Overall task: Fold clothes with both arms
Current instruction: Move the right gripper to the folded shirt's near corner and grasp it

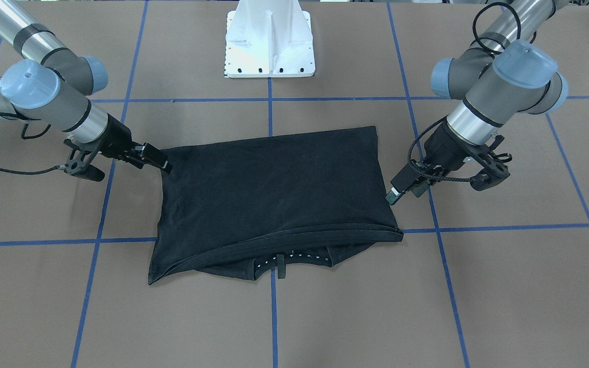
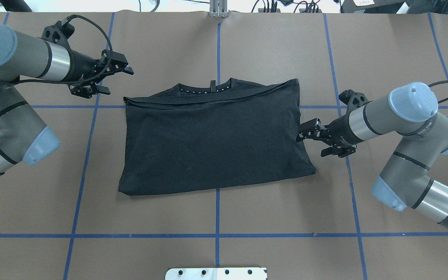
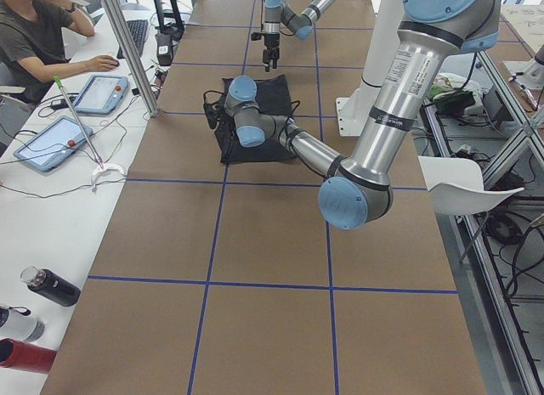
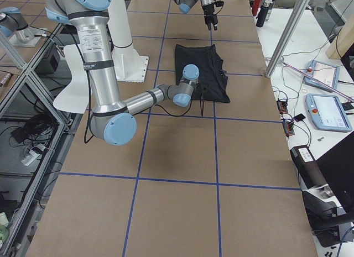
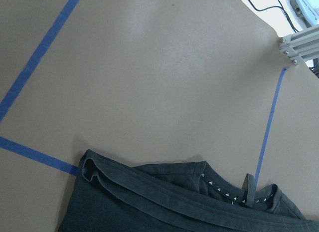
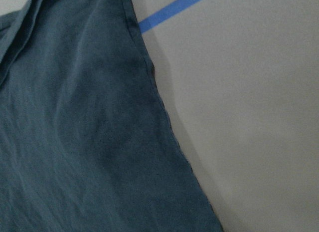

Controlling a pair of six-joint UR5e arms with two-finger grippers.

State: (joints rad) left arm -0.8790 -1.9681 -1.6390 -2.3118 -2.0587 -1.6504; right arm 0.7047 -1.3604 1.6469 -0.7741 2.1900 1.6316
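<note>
In the front-facing view, the black T-shirt (image 1: 274, 189) lies mid-table, folded into a rough rectangle of soft, matte, faintly creased cloth. Its collar (image 1: 294, 258), with dotted white tape and a small loop, peeks out under the folded edge farthest from the robot. The table (image 1: 478, 306) is flat brown, crossed by blue tape lines (image 1: 448, 266). The right gripper (image 1: 166, 166) sits at the shirt's side edge; its jaws are wide open and do not pinch the cloth. The left gripper (image 1: 394, 197) hangs by the opposite edge with its fingers wide apart and nothing between them. The white pedestal base (image 1: 270, 41) stands well apart.

From overhead, the left gripper is off the collar-side corner, apart from the cloth. Bare brown table shows around all four edges.

From the left end, the near arm's elbow (image 3: 242, 115) hides part of the shirt. An operator (image 3: 34, 30) sits at a side bench with tablets (image 3: 102, 93).

From the right end, the near arm's joint covers the shirt's near edge.

The left wrist camera shows the layered hems, the collar and open table beyond.

The right wrist camera shows the shirt's stitched side edge, blurred and close.
</note>
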